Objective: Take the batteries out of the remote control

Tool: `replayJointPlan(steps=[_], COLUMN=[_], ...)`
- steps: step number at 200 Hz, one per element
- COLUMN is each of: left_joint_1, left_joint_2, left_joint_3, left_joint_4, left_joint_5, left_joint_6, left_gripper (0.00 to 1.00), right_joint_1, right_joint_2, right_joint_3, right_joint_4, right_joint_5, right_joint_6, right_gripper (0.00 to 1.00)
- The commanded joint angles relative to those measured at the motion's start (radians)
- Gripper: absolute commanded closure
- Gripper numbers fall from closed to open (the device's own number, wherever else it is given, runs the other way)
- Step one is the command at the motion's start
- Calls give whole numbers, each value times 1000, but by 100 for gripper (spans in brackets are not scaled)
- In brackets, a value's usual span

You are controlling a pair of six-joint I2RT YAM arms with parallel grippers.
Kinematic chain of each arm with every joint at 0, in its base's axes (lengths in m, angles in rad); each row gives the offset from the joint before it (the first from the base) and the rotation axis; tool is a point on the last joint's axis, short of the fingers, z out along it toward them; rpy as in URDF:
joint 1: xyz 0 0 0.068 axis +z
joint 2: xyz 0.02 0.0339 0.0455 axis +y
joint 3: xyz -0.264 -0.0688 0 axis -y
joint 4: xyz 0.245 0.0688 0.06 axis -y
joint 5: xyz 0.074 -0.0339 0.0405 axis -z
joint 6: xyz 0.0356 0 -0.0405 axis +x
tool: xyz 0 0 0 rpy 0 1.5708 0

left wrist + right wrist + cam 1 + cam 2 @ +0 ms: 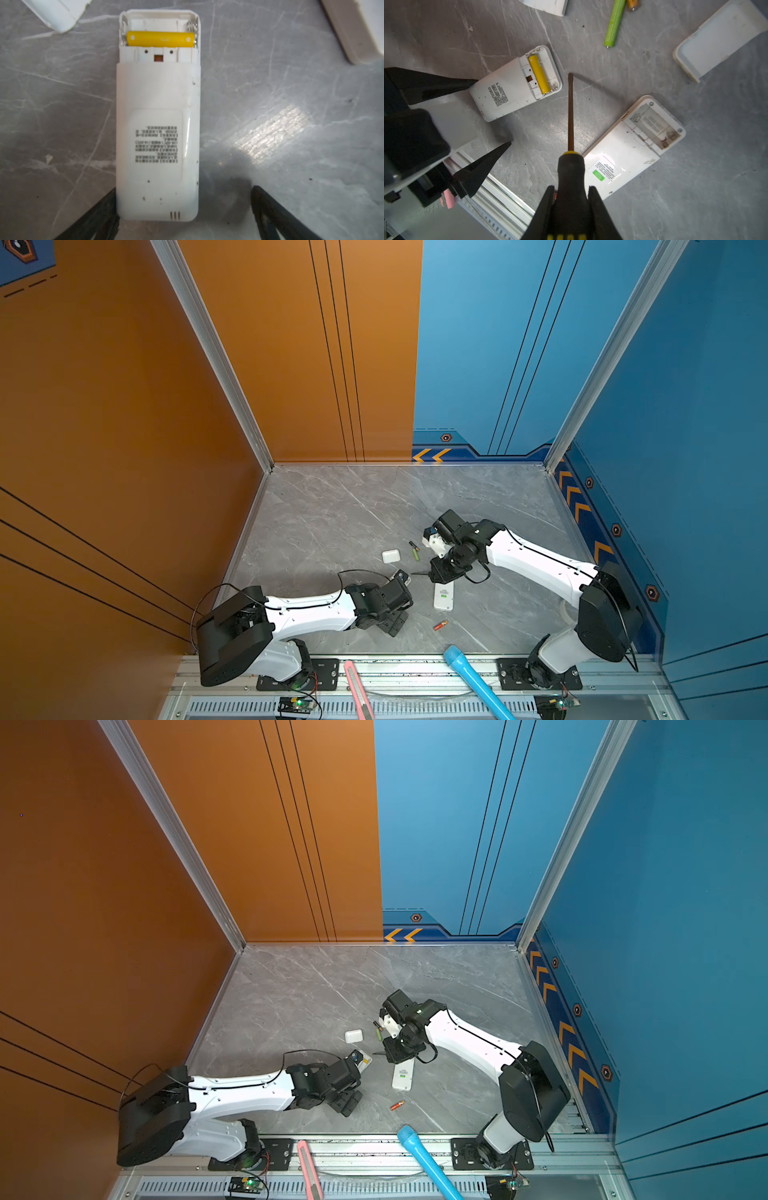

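A small white remote control (158,124) lies back-up with its compartment uncovered and a yellow battery (161,38) inside. My left gripper (182,207) is open around the remote's closed end, one finger beside its edge, the other well apart. My right gripper (571,189) is shut on a black-and-yellow screwdriver (570,116), whose tip hangs just off the small remote (512,89). A larger white remote (633,145) lies with its compartment empty. A green battery (416,552) and a dark battery (412,545) lie behind the arms. A red-orange battery (440,625) lies near the front.
A white battery cover (390,556) lies left of the green battery, and a longer cover (716,41) shows in the right wrist view. A blue cylinder (473,680) and a pink utility knife (357,689) rest on the front rail. Walls close in three sides.
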Motion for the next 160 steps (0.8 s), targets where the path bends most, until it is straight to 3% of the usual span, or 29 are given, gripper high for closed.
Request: replayJointPlan(steps=[1,31,60,123,160], left_joint_1=[-6,4,18,113,127], left_joint_2=[-77,-208,-302,-240,-166], left_joint_3=[-10,-34,-110,-114,-110], left_joint_4=[-75,-140,-88,-16,16], left_joint_5=[-48,-73,-44,101,135], left_joint_6=[-53,-133,-142,-112,-103], left_gripper=[2,2,2,2,2], right_joint_1=[-9,-4,10,26,71], right_joint_2=[38,107,142,109,71], right_joint_3=[22,53,71,81,87], right_joint_4=[4,42,59,39,63], right_joint_5=[-12,-32,-36,-46,-156], right_joint_6=[12,22,27,43,72], right_gripper=[100,100,100,100,100])
